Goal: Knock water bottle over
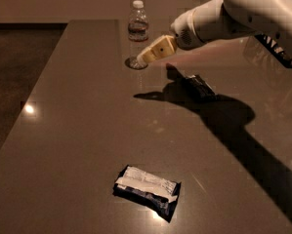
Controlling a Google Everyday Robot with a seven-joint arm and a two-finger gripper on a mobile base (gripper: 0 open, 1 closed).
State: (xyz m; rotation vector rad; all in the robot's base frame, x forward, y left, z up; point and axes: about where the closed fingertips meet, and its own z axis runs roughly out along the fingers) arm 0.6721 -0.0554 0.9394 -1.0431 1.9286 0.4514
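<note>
The pincer point(144, 57) overlaps the lower right of the upright water bottle point(137, 27) just behind it; it is spread, but whether they touch I cannot tell. Its white arm point(223, 18) slants down from the upper right, cut off by the frame, and shadows 1 dark packet point(200, 87).

A small clear ribbed plastic water bottle point(137, 30), with a white screw cap and a dark label band around its upper part, stands upright in the upper middle of the frame. It rests on a dark brown tabletop point(77, 130), close to the far edge. The robot's tan gripper point(145, 57) reaches in from the upper right, its tip overlapping the bottle's lower right side. Whether they touch cannot be told.
</note>
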